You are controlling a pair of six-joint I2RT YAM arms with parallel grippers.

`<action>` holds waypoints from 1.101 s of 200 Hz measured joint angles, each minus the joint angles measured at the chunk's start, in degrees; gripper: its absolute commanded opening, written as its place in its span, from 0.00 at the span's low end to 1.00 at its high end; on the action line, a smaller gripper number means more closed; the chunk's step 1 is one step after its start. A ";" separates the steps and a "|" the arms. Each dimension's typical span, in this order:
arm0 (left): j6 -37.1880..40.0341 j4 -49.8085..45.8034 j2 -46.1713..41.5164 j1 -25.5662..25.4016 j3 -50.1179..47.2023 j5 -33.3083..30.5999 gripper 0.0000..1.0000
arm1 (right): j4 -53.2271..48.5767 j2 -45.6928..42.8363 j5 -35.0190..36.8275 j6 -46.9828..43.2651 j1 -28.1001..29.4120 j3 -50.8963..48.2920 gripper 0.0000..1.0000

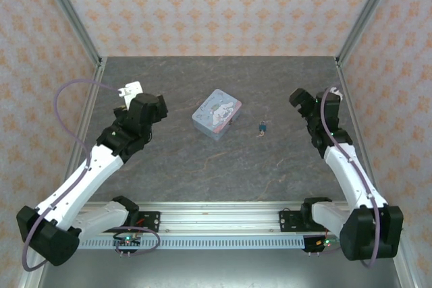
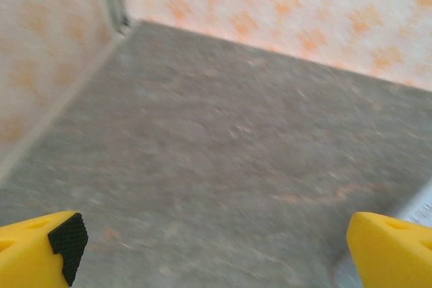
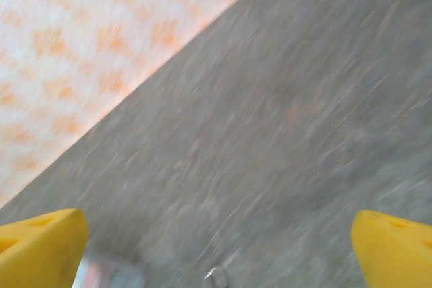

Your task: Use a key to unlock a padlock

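Pastel tin (image 1: 217, 114) askew in the middle of the table (image 1: 202, 166); padlock (image 1: 262, 126) just right of it, apart, unobstructed. Long axis seemingly near-to-far, key (image 1: 258, 133) at its near end, too small to confirm. Fingers spread wide, holding nothing: left gripper (image 2: 216, 251), right gripper (image 3: 219, 251).

White arms (image 1: 74, 187), black joints, purple cables (image 1: 58, 102), yellow gripper fingertips (image 2: 30, 254).

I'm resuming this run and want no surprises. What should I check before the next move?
1. Left gripper open, empty: ok.
2. Right gripper open, empty: ok.
3. Padlock lying free on table, apart from the tin: ok.
4. Key next to it, whether touching: cannot tell.
5. Whether it is locked: cannot tell.
6. Wrist views sharp enough to aim: not ok, blurred.
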 measured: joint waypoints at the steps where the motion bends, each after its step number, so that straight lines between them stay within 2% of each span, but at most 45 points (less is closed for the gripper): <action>1: 0.33 0.46 -0.15 0.04 -0.37 -0.55 1.00 | 0.11 -0.07 0.39 -0.17 0.00 -0.04 0.99; 14: 3.98 4.39 -0.90 1.22 -3.15 -4.52 1.00 | 3.21 -0.28 6.40 -4.42 0.00 -1.53 0.99; 32: 7.91 9.44 -0.83 4.59 -6.58 -6.21 1.00 | 8.11 1.44 12.26 -9.99 0.00 -4.37 0.99; 67: 14.38 19.65 -0.50 11.19 -15.37 -4.81 1.00 | 18.08 8.15 16.39 -16.61 0.00 -10.80 0.99; 115: 16.85 33.81 3.63 16.72 -26.03 0.35 1.00 | 32.44 14.69 15.91 -20.94 0.00 -18.78 0.99; 145: 17.73 45.40 11.87 18.16 -31.36 3.02 1.00 | 41.48 18.49 13.29 -23.67 0.00 -21.46 0.99; 175: 18.91 56.24 19.47 19.21 -32.17 6.34 1.00 | 56.89 25.88 8.09 -26.71 0.00 -26.49 0.99; 220: 22.23 64.70 27.28 20.35 -31.61 16.81 1.00 | 53.53 28.33 4.07 -28.02 -0.96 -20.83 0.99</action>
